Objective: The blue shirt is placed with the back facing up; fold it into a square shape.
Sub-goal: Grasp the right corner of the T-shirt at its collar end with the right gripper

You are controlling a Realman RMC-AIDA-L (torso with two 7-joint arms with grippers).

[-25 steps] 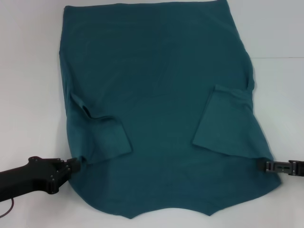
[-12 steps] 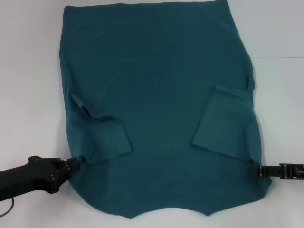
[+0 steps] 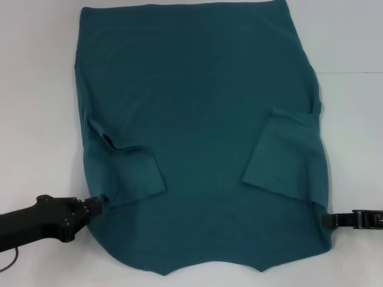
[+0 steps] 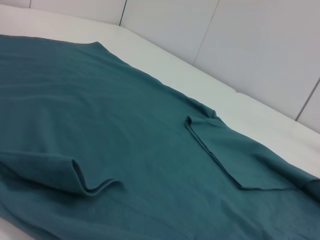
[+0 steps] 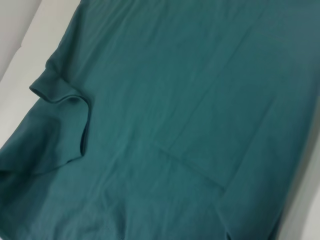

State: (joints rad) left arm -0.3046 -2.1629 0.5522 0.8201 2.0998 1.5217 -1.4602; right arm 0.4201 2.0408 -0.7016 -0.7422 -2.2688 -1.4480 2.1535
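Lying spread over most of the white desk (image 3: 36, 89), the dark teal-blue, soft short-sleeved shirt (image 3: 197, 107) shows its plain back, with the straight hem at the far edge and the shoulder end toward the near edge. Both short sleeves are folded inward onto the body: the left sleeve (image 3: 134, 173) forms a slightly rumpled flap with a raised, curled lip, while the right sleeve (image 3: 281, 155) lies flatter, its edges crisp and angled. The near edge of the cloth curves down into two soft points on either side of a shallow scoop.

At the near left corner of the desk, the black left gripper (image 3: 96, 206) reaches in low over the surface and touches the shirt's side edge just below the left sleeve; its tips sit tight against a small tuck of fabric, pinched closed on the cloth. At the near right, the slim black right gripper (image 3: 326, 219) comes in level from the desk's right edge and meets the shirt's side below the right sleeve, its tips narrowed onto the fabric edge.

Neither wrist view shows fingers, only teal cloth, the folded sleeves and the pale desk beyond.
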